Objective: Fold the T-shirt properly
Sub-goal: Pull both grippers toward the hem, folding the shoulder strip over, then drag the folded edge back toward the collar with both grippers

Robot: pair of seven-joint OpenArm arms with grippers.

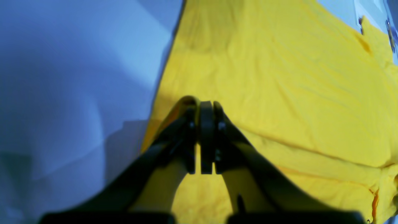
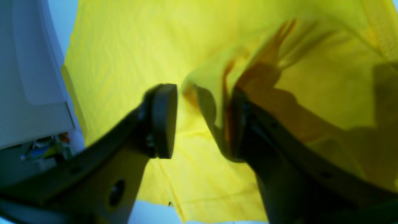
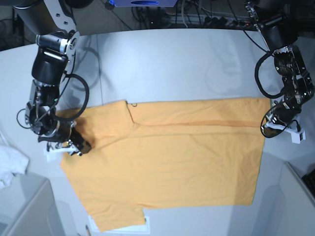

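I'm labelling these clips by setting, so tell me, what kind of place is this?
Probably a robotics lab or test bench, not a home. Two black robot arms stand over a plain white table, a yellow T-shirt is spread flat between them, and a tangle of cables runs along the back edge.

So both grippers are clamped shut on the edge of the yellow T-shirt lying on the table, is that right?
Not quite. Only the left gripper is shut on the T-shirt. The right wrist view shows the right gripper with its jaws apart, cloth draped over one of them but not pinched. The T-shirt does lie on the table.
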